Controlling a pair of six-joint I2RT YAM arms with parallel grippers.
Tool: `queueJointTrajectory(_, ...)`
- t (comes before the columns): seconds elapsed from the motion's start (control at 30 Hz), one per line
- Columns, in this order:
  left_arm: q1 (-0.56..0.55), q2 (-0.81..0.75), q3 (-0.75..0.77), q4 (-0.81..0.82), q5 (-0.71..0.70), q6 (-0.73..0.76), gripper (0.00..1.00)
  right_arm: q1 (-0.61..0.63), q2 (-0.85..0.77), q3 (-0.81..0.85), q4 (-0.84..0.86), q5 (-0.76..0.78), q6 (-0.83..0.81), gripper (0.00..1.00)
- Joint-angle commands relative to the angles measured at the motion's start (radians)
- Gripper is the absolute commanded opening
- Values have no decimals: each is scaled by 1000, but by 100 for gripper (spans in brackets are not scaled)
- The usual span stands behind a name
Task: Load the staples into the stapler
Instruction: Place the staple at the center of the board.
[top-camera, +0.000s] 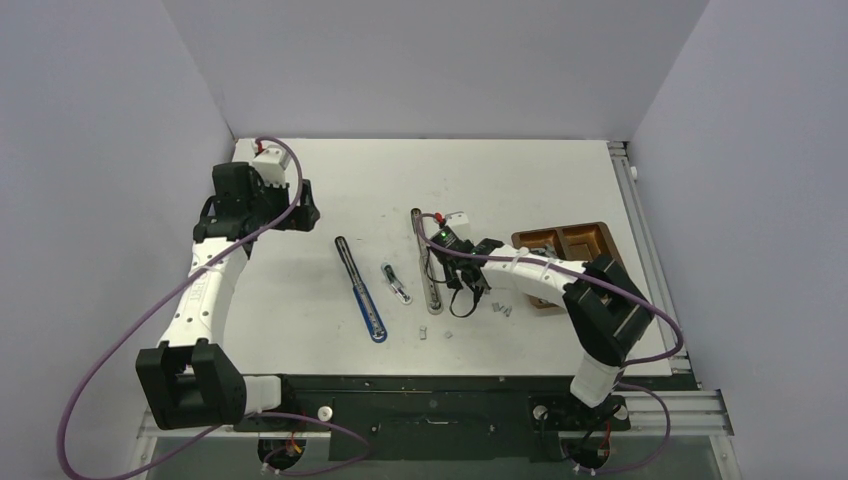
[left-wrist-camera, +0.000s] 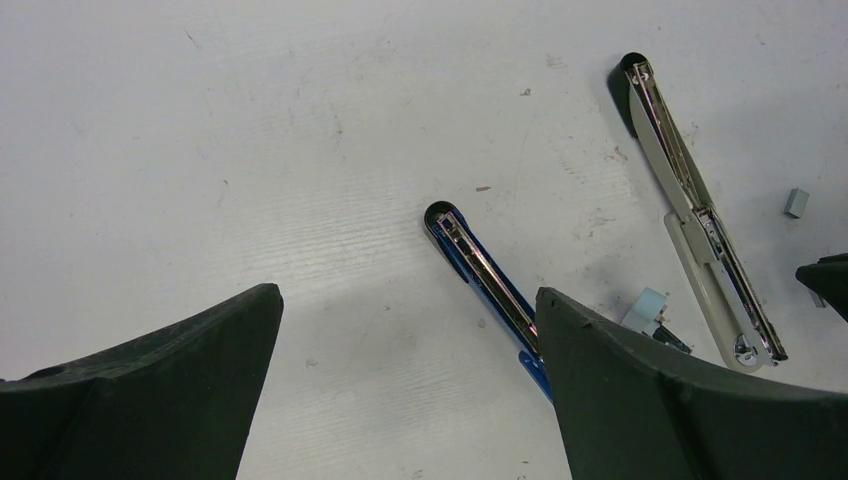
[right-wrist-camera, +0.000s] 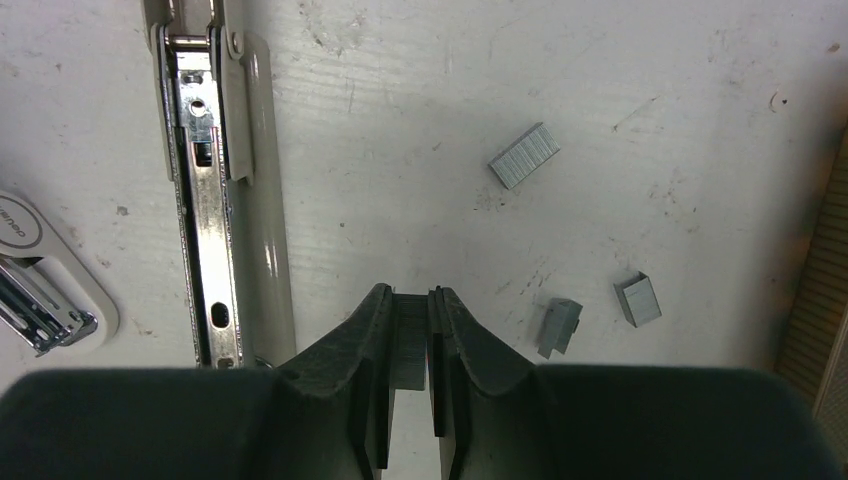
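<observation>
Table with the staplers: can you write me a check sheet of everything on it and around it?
Surface: white table, scuffed and marked.
Job's things: grey stapler and blue stapler, both opened flat; loose staple strips lying on the table.
Clutter: small white stapler; brown tray near the right edge.
Grippers: left gripper open, holding nothing; right gripper shut on a staple strip, beside the grey stapler.
Cables: purple cables loop along both arms.
Surroundings: plain grey walls.
</observation>
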Motion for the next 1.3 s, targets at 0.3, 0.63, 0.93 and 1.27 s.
queueJointTrajectory(0.3,2,-31,-5,34,20,-16,96,5,35,10,-28,-43,14,9)
queueJointTrajectory(0.63,2,-29,-8,38,23,-13,96,-1,51,-8,-6,-74,15,29)
queueJointTrajectory(0.93,2,-34,-14,39,23,-10,96,-7,30,-7,-30,-99,10,38)
queueJointTrajectory(1.27,3,-35,-14,39,20,-9,96,-35,67,27,-74,-111,32,34)
